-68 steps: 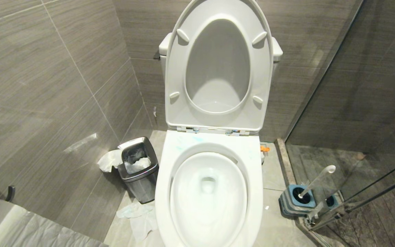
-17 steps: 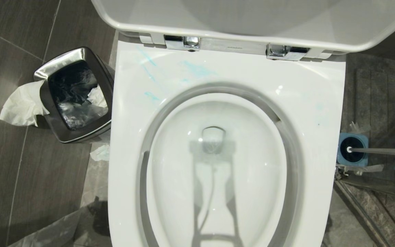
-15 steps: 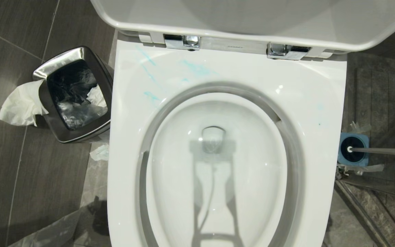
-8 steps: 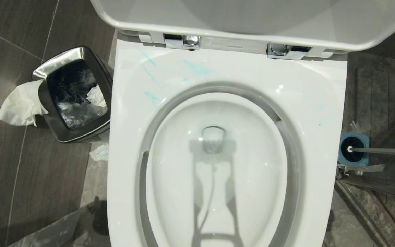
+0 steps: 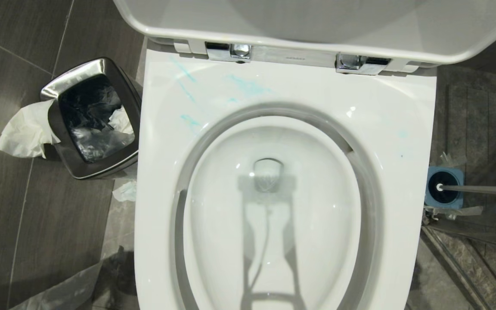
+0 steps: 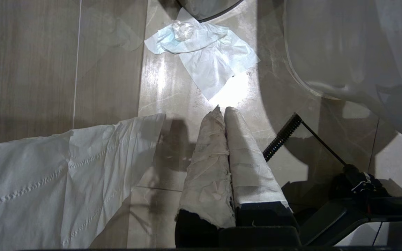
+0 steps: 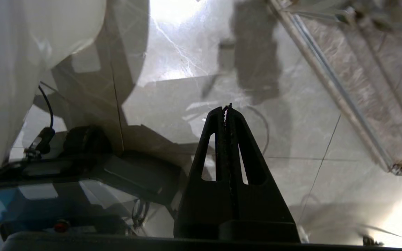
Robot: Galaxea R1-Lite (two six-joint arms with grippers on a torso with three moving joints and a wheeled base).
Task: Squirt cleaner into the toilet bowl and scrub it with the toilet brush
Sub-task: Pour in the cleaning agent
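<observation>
We look straight down on the toilet bowl (image 5: 157, 172), its seat and lid (image 5: 317, 26) raised behind the chrome hinges (image 5: 230, 51). Turquoise streaks of cleaner (image 5: 248, 86) lie on the back left of the rim, with a few faint specks on the right side. The basin holds clear water over the drain.

The brush (image 5: 480, 188) stands in its blue-topped holder (image 5: 431, 174) on the floor just right of the bowl, stick leaning away to the right. Left of the bowl sits a steel bin (image 5: 88, 64) with paper (image 5: 22, 133) hanging from it.

Neither arm shows in the head view. In its wrist view, our left end effector (image 6: 223, 109) hangs low beside the bowl's base, pointing at the floor tiles, its two paper-wrapped fingers (image 6: 208, 153) pressed together and grasping nothing. A crumpled tissue (image 6: 204, 55) lies on the floor beyond its tips, and a white sheet (image 6: 65, 174) spreads off to one side.

Our right end effector (image 7: 227, 106) is also low, on the bowl's other side, aimed at the floor near the shower threshold (image 7: 337, 90). Its black fingers (image 7: 250, 164) are clenched tip to tip, empty.
</observation>
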